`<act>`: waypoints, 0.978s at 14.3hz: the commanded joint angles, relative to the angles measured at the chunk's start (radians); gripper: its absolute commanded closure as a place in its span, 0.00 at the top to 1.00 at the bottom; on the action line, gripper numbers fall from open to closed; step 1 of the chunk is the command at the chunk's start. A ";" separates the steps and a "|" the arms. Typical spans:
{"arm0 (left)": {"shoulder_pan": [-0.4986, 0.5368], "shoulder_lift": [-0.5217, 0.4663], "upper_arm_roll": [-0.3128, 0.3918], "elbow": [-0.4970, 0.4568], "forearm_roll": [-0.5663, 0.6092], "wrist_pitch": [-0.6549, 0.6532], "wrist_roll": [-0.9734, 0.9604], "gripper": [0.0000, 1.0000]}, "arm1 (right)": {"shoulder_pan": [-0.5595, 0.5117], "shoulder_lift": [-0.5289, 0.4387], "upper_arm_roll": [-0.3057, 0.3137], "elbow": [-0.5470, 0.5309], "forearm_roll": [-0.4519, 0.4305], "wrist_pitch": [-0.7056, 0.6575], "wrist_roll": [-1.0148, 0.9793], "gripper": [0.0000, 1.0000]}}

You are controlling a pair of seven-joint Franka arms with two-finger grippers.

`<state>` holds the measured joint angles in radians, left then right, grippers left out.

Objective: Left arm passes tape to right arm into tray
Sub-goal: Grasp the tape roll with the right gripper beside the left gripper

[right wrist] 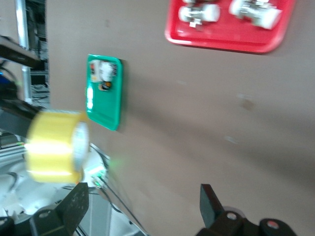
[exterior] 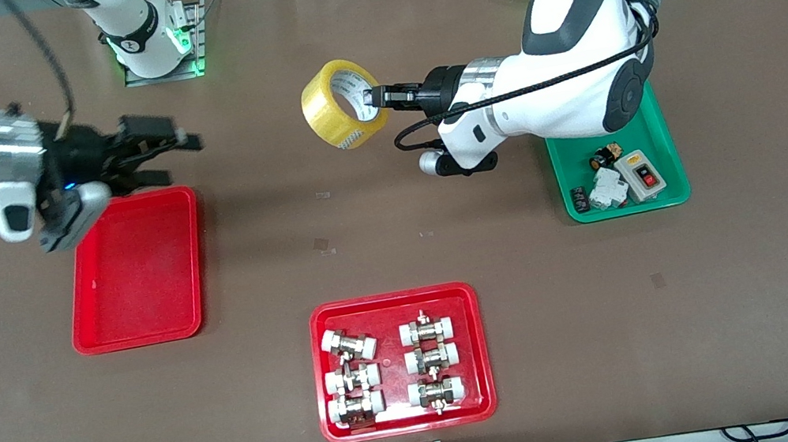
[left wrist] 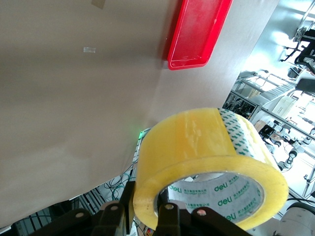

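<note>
Tape [exterior: 341, 104] sat pinched in my left gripper [exterior: 376, 98], at 3 o'clock from my spread right gripper [exterior: 169, 156] over the tray [exterior: 142, 295].

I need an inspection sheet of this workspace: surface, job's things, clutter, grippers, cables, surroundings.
Surface: brown table, small tape scraps on it.
Job's things: tape held in the air over the table; plain red tray empty, toward the right arm's end.
Clutter: red tray of fittings nearest the front camera; green tray with electrical parts under the left arm.
Grippers: left gripper shut on the tape's wall; right gripper open, over the plain tray's edge.
Cables: black cable along the left arm; loose wires at the table's edges.
Surroundings: metal frames and racks.
</note>
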<state>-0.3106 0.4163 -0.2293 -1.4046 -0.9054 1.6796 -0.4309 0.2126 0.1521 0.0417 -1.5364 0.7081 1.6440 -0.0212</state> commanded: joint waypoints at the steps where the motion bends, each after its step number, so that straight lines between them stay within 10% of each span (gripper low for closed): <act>1: 0.007 -0.002 -0.001 0.030 -0.024 -0.014 -0.020 0.00 | 0.103 0.009 -0.008 0.029 0.045 0.094 0.133 1.00; 14: 0.031 -0.004 0.001 0.030 -0.023 -0.050 -0.009 0.00 | 0.272 0.075 -0.008 0.045 0.057 0.289 0.222 1.00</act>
<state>-0.2878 0.4162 -0.2284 -1.3934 -0.9054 1.6594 -0.4350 0.4703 0.2085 0.0443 -1.5186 0.7482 1.9191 0.1960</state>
